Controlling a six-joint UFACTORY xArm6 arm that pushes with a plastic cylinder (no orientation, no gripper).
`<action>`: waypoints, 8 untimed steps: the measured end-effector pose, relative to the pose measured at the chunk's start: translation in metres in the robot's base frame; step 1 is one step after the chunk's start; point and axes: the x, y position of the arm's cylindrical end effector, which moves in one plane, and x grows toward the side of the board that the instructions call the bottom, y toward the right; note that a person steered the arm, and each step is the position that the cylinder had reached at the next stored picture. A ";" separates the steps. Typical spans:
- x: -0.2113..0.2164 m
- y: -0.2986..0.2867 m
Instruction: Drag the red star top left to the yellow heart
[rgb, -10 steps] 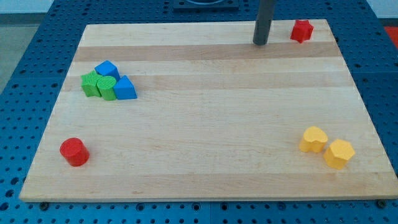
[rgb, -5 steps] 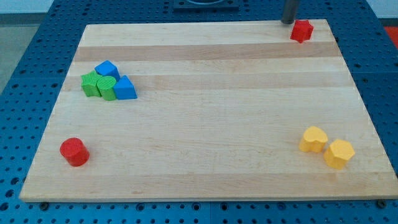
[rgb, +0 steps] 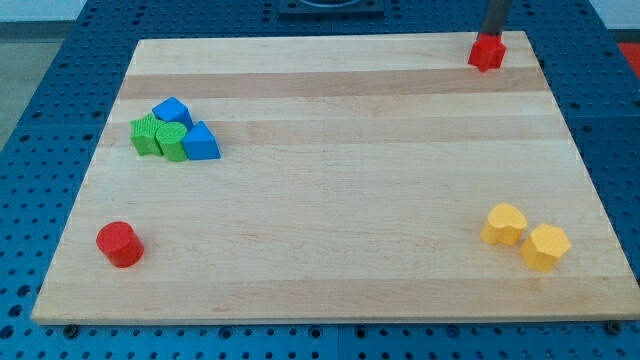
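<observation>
Tip (rgb: 494, 35) at the board's (rgb: 330, 200) top edge, touching the red star (rgb: 487, 52) from above, near the top right corner. No jaws, just a bare rod holding nothing. Yellow heart (rgb: 504, 224) near the bottom right corner, well apart from the star.

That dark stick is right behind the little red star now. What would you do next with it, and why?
Probably I would push my tip toward the view's bottom, nudging the red star down the board. My tip sits just at the star's top side, and the yellow heart lies far below it, near the view's bottom right, beside a yellow hexagon. A downward push carries the star toward the heart's top left.
</observation>
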 end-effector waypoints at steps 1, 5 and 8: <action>0.011 0.000; 0.068 -0.023; 0.126 -0.035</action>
